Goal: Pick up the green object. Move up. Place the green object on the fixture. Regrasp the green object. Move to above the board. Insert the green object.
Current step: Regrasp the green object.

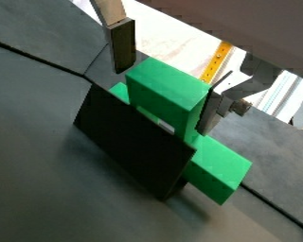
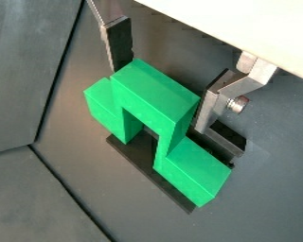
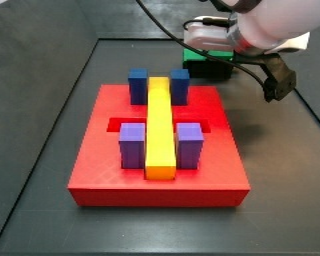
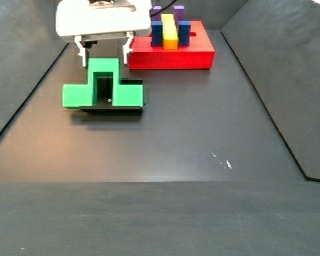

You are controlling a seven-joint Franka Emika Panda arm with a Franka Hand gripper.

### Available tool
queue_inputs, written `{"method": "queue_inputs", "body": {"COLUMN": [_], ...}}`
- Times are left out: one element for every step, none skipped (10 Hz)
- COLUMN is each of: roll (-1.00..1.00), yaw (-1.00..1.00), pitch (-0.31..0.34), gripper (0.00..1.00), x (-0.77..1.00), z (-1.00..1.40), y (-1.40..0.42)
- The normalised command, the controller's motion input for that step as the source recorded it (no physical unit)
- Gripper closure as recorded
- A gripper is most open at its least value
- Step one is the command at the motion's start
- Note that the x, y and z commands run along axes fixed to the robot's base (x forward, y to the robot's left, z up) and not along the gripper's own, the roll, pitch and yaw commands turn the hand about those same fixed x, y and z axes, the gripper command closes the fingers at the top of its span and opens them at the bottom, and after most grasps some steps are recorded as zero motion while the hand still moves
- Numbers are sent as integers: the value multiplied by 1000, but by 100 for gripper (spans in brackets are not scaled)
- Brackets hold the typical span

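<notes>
The tool (image 2: 173, 80) hangs directly above the green object (image 2: 154, 118), its fingers (image 2: 118, 43) spread apart on each side of the raised upper part and not touching it. The green object rests on the fixture (image 1: 135, 142) beneath the tool. The board (image 4: 172, 52) stands well apart behind the tool on the bench (image 4: 190, 130).

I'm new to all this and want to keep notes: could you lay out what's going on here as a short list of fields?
Green object: resting on the fixture, overhanging it
Gripper: at the green object's raised part, jaws open, one finger on each side, a gap showing at each finger
Board: red, away from the gripper, carrying blue blocks, purple blocks and a yellow bar
Stage: green object placed on the fixture, not yet inserted
</notes>
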Motion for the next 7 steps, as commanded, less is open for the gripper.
{"method": "queue_inputs", "body": {"roll": [0, 0, 0, 0, 0, 0, 0], "yaw": [0, 0, 0, 0, 0, 0, 0], "pitch": [43, 54, 60, 46, 37, 9, 34], "gripper": [0, 0, 0, 0, 0, 0, 0], "x": [74, 89, 89, 77, 57, 3, 31], "z": [-117, -83, -40, 0, 0, 0, 0], "y": [66, 77, 91, 57, 60, 40, 83]}}
